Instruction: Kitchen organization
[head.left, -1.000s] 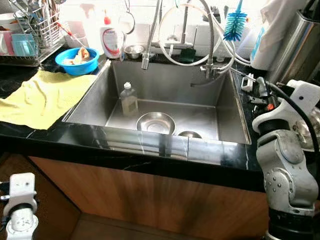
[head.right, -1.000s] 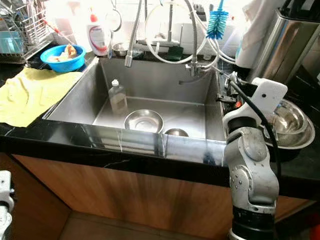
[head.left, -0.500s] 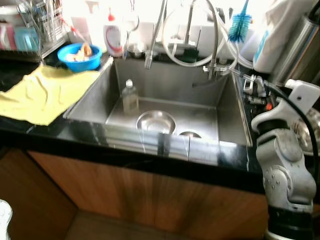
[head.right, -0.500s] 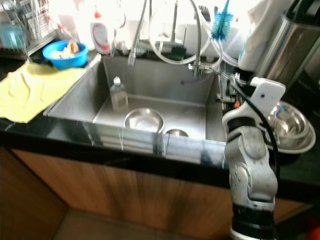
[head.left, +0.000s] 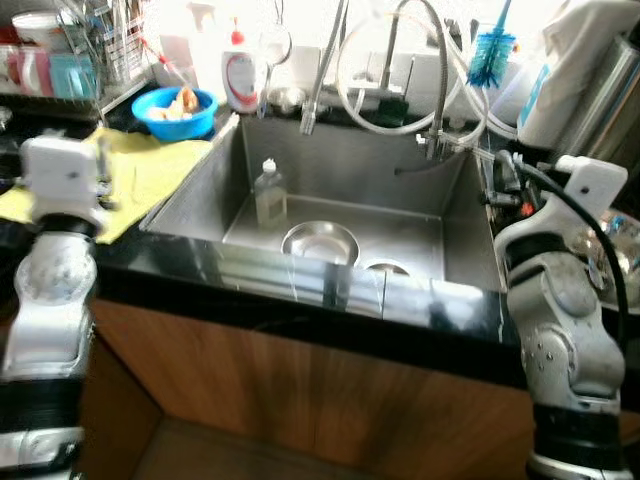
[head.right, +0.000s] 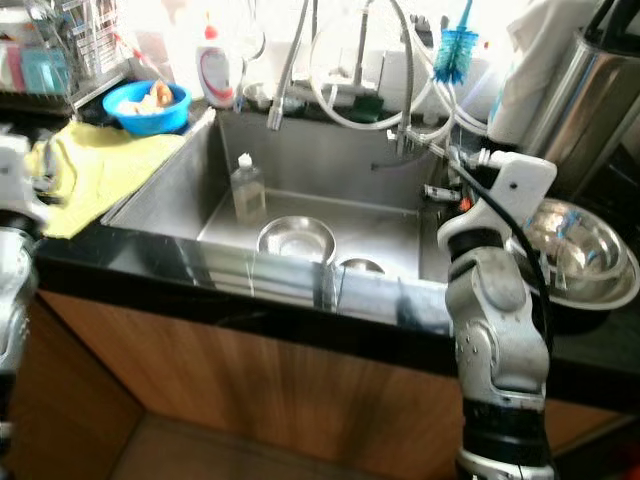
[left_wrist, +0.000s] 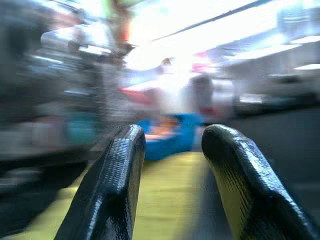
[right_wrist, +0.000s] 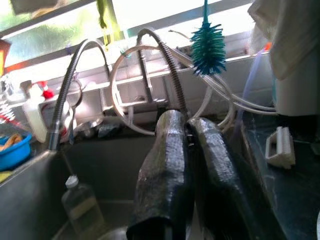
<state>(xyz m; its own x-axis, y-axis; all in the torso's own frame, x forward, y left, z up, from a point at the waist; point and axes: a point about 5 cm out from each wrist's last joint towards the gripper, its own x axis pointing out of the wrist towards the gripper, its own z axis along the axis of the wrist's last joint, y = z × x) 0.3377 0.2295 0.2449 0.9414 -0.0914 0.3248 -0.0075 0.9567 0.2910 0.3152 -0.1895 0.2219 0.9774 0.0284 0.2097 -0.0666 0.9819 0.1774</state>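
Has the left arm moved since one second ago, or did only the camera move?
Yes. The left gripper has risen from below the counter edge to above the yellow cloth, left of the sink.

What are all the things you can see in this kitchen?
Sink: one, steel, set in the black counter.
Steel bowl: one, silver, on the sink floor.
Clear bottle: one, upright in the sink, beside the bowl.
Yellow cloth: one, spread on the counter left of the sink.
Blue bowl: one, behind the cloth, food inside.
Soap bottle: one, white with red cap, behind the sink.
Bottle brush: one, teal, hanging by the taps.
Metal bowls: stacked, silver, right of the sink.
Left gripper: open, over the cloth.
Right gripper: shut, at the sink's right edge.
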